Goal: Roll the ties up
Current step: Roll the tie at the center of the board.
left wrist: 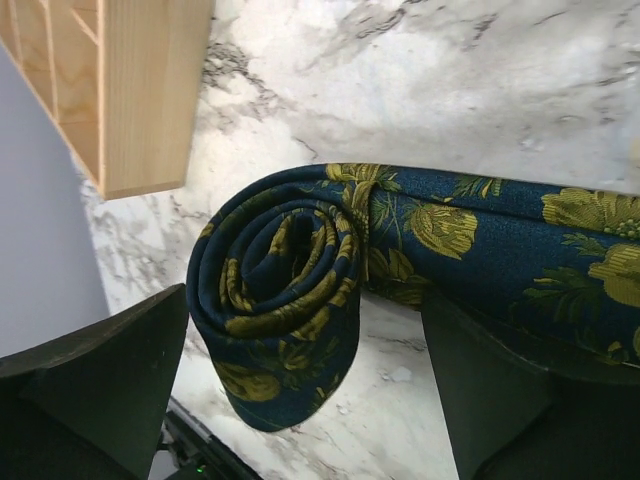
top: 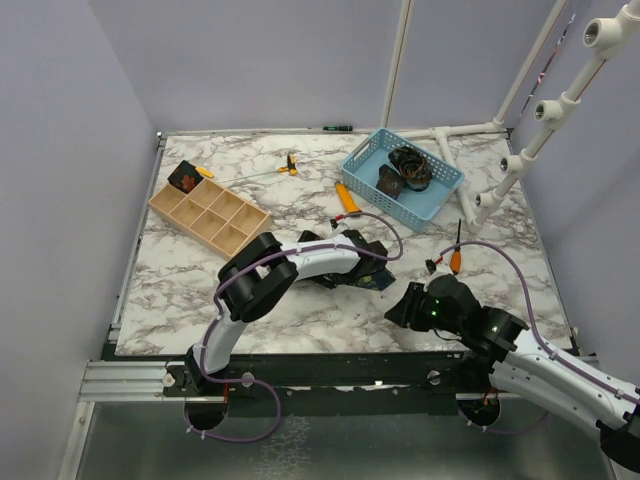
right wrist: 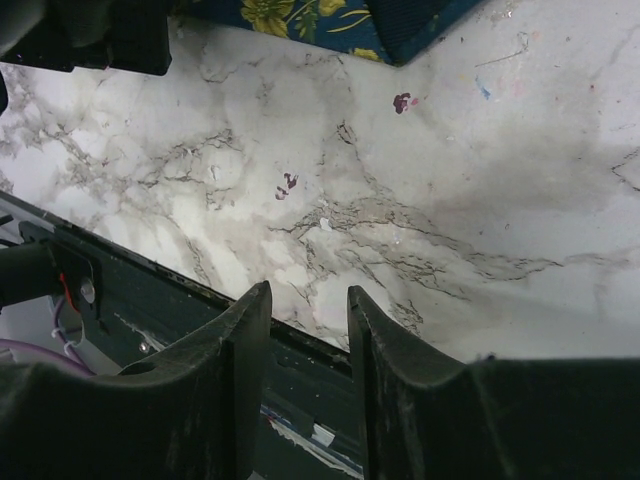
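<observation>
A navy tie (left wrist: 520, 240) with yellow-green flowers lies on the marble table, its end wound into a coil (left wrist: 280, 300). My left gripper (left wrist: 300, 385) is open, its fingers (left wrist: 100, 380) standing wide on either side of the coil without pressing it. From above, the left gripper (top: 352, 258) is over the tie (top: 372, 277) at mid-table. My right gripper (top: 398, 305) hovers low near the table's front edge, right of the tie. Its jaws (right wrist: 308, 300) stand a little apart with nothing between them. The tie's loose tip (right wrist: 330, 20) shows at the top of the right wrist view.
A wooden compartment tray (top: 208, 212) sits at the left with a dark red-marked coil (top: 183, 178) in its far corner. A blue basket (top: 440, 192) at the back right holds dark coils (top: 410, 165). Orange-handled tools (top: 347, 200) (top: 455, 260) lie nearby. White pipes (top: 540, 130) stand at the right.
</observation>
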Available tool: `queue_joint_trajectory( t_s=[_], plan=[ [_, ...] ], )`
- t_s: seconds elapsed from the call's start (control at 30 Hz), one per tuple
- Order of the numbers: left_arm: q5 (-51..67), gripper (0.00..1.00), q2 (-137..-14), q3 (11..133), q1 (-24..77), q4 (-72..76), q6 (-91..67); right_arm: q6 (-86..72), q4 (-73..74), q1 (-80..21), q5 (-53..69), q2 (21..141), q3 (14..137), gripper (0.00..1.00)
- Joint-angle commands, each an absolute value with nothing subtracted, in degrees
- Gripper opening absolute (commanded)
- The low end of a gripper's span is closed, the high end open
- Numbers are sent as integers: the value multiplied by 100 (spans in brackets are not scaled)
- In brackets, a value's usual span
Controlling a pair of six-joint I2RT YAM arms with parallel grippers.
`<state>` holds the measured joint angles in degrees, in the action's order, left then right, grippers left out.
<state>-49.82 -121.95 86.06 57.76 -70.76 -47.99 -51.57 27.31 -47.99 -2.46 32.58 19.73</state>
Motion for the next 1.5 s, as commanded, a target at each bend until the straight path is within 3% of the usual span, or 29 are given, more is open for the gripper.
queue_joint_trajectory(
  t_s=[0.0,0.37,0.83,0.93,1.2,1.47],
  plan=[
    [-4169,99,-11907,8561,5835,-6299,-4676,-5182,2881,-4793,-308,3208,1947,42],
    [-4147,99,-11419,8733,5819,-6377,-4433,-5029,2738,-4791,-183,3022,1929,45],
    [-3940,99,-10202,9518,5500,-6626,-4118,-4549,2394,-4795,213,3343,2334,65],
    [-3796,99,-9437,9143,4977,-6349,-4028,-4390,1923,-4796,378,4012,2550,66],
    [-2492,99,-6395,6156,3235,-3912,-4136,-3977,846,-5083,437,6826,4086,68],
    [-2083,99,-5650,5157,2904,-3484,-3975,-3851,982,-5379,127,9059,5897,69]
  ],
)
